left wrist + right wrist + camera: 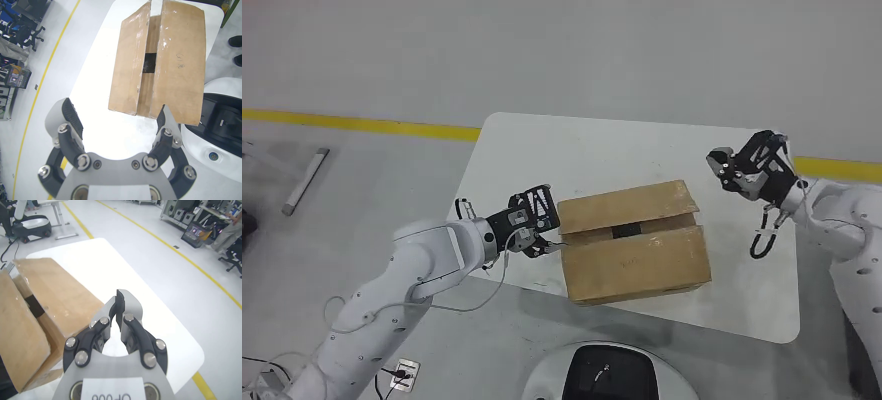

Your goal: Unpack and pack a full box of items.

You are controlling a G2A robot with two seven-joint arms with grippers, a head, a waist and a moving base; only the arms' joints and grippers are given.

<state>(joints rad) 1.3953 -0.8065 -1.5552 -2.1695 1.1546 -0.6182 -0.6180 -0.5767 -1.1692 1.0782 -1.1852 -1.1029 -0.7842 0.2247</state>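
Observation:
A brown cardboard box [634,243] stands on the white table [592,160], near its front edge. Its two top flaps lie nearly flat with a dark gap between them [149,63]. What is inside is hidden. My left gripper [534,222] sits just off the box's left end, open, with nothing between its fingers [72,115]. In the left wrist view one fingertip is close to the box's end [157,102]. My right gripper [745,165] hangs above the table beyond the box's right end, shut and empty [117,306]. The right wrist view has the box [47,294] beside the gripper.
The table's far half [612,145] is bare. A yellow floor line [362,124] runs behind the table. A grey bar [304,180] lies on the floor at the left. The robot's base [607,372] sits at the table's front edge.

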